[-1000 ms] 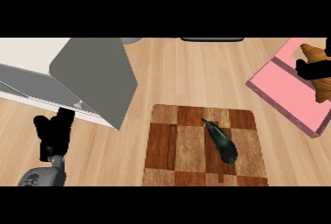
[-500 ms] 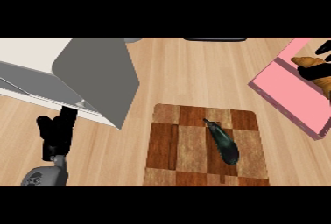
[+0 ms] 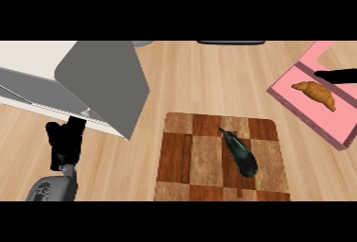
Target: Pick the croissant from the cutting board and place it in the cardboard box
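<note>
The golden-brown croissant (image 3: pixel 315 93) lies inside the pink box (image 3: pixel 307 113) at the right edge, free of any hand. Just above it, the straight black fingers of my right hand (image 3: pixel 337 75) reach in from the right border; they do not touch the croissant. The chequered wooden cutting board (image 3: pixel 195 160) sits at the lower middle and carries only a dark green, elongated vegetable (image 3: pixel 240 155). My left hand (image 3: pixel 64 142) rests at the lower left with its fingers up, holding nothing.
A large white and grey appliance (image 3: pixel 63 80) with its grey door (image 3: pixel 111 80) swung open fills the upper left, close to my left hand. A dark flat object (image 3: pixel 230 42) lies at the counter's far edge. Bare wooden counter (image 3: pixel 209 80) separates board and box.
The croissant was held by my right hand over the pink box; it has come down and to the left into the box, and the hand has let go and pulled back rightward.
</note>
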